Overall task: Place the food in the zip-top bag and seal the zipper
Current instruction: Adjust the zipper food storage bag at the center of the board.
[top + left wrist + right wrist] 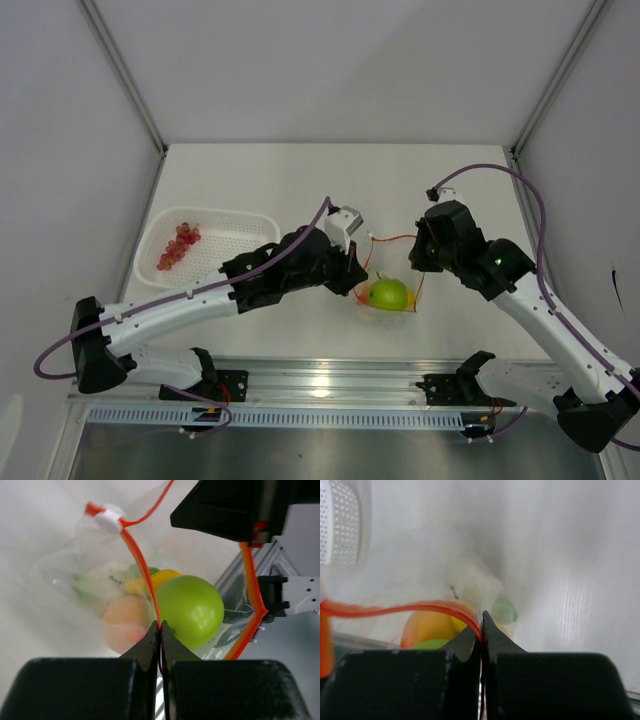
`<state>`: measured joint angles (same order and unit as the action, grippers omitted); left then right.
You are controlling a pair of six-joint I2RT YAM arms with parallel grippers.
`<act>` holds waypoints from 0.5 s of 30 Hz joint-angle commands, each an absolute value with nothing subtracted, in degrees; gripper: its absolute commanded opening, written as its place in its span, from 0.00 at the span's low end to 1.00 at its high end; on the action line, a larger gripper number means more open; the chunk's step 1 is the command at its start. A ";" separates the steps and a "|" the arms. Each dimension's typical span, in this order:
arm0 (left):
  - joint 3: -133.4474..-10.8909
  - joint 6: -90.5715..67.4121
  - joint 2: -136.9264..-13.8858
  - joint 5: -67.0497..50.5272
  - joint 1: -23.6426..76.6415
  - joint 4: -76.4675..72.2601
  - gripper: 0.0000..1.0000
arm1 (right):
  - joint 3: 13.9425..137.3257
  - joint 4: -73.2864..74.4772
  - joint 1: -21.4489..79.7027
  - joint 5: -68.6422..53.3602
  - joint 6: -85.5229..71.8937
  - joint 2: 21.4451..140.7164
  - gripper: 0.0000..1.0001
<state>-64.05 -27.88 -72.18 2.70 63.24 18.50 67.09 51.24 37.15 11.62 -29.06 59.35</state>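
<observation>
Text on the zip-top bag (70, 565): none legible.
Text on the white basket (235, 248): none legible.
Markings on the left arm (180, 300): none legible.
Markings on the right arm (560, 322): none legible.
Numbers, brands, signs elsewhere: none can be read in any of the three views.

White table (300, 185), perforated basket (240, 252) left, zip-top bag (411, 300) centre

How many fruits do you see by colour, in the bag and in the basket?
Green apple, in bag: 1
Orange, in bag: 1
Yellow piece, in bag: 1
Pale piece, blurred, in bag: 1
Red grapes bunch, in basket: 1
Total: 5
</observation>
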 commanded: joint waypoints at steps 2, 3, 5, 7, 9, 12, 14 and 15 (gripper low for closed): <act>-67.94 -27.59 -67.15 2.02 63.54 15.74 0.01 | 71.01 52.91 36.39 16.87 -26.54 57.75 0.00; -67.85 -28.38 -66.28 2.11 63.54 15.47 0.01 | 71.45 53.00 36.39 17.14 -26.37 57.40 0.00; -67.50 -29.61 -66.44 2.90 63.54 15.99 0.01 | 71.37 53.09 36.39 17.31 -26.45 56.69 0.00; -68.46 -31.37 -69.67 3.69 63.20 21.15 0.01 | 69.97 51.95 36.39 16.88 -26.63 55.99 0.00; -69.52 -31.55 -72.50 3.78 63.11 23.53 0.01 | 68.47 51.24 36.30 16.18 -26.63 56.68 0.00; -67.43 -32.51 -75.23 3.43 63.11 22.77 0.01 | 65.40 50.01 36.04 14.68 -27.07 59.23 0.00; -66.62 -33.13 -76.89 2.29 62.41 22.41 0.00 | 64.17 48.96 35.34 14.15 -26.90 60.55 0.00; -66.88 -33.66 -77.51 1.42 62.05 22.76 0.01 | 64.42 48.96 34.98 13.89 -26.63 61.43 0.00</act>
